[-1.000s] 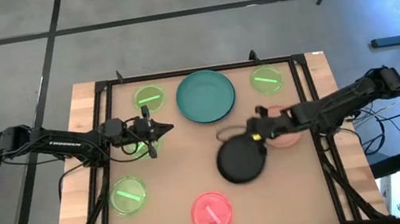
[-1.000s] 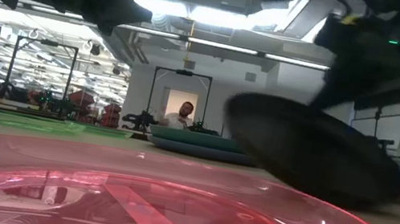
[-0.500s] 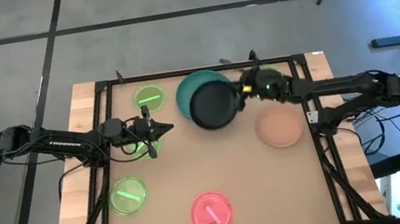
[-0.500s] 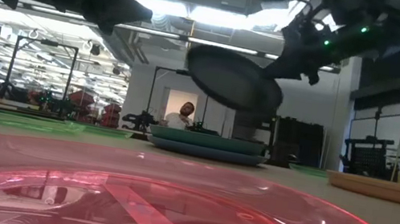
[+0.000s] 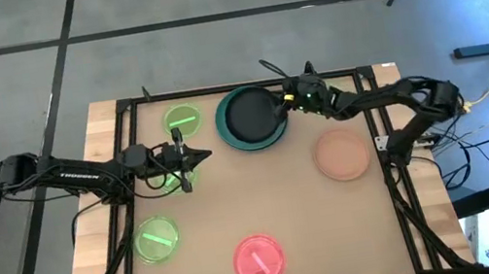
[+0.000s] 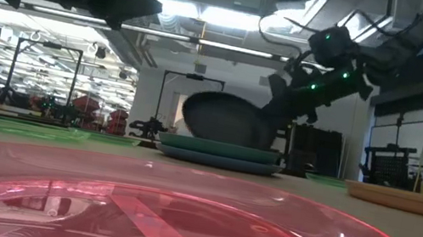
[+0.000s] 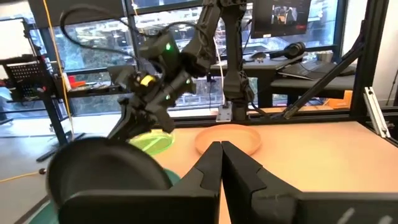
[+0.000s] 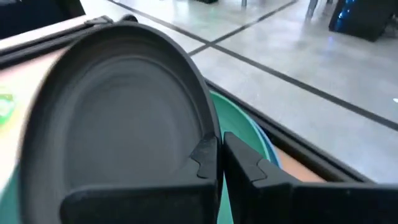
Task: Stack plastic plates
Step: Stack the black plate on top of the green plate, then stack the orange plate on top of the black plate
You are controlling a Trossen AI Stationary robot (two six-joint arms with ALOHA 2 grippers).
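Observation:
My right gripper [image 5: 286, 103] is shut on the black plate [image 5: 251, 116], which sits tilted over the teal plate [image 5: 228, 138] at the table's far middle. In the low view the black plate [image 6: 224, 119] dips to the teal plate's rim [image 6: 219, 147]; a blue plate [image 6: 217, 161] lies under the teal one. My left gripper [image 5: 184, 156] hovers shut at the left, above a green plate [image 5: 166, 180]. The peach plate [image 5: 341, 154], the pink plate [image 5: 259, 260] and two more green plates [image 5: 183, 119] [image 5: 156, 240] lie flat on the table. My right gripper pinches the black plate's rim [image 8: 208, 121] on its right side, one finger [image 8: 204, 154] over the inner face and one finger [image 8: 241, 160] outside. It comes slanting down from the table's right. The plate tilts, its held side raised; whether its lower edge touches the teal plate I cannot tell.
A black frame [image 5: 236, 86] borders the table. The right arm [image 5: 386, 95] reaches across the far right corner, covering a green plate there. Open tabletop [image 5: 263, 193] lies in the middle. A person [image 6: 192, 120] shows in the room beyond.
My right gripper has carried the black plate from the table's middle, beside the peach plate, up and toward the far edge and left, then lowered it over the teal plate. The peach plate now shows whole.

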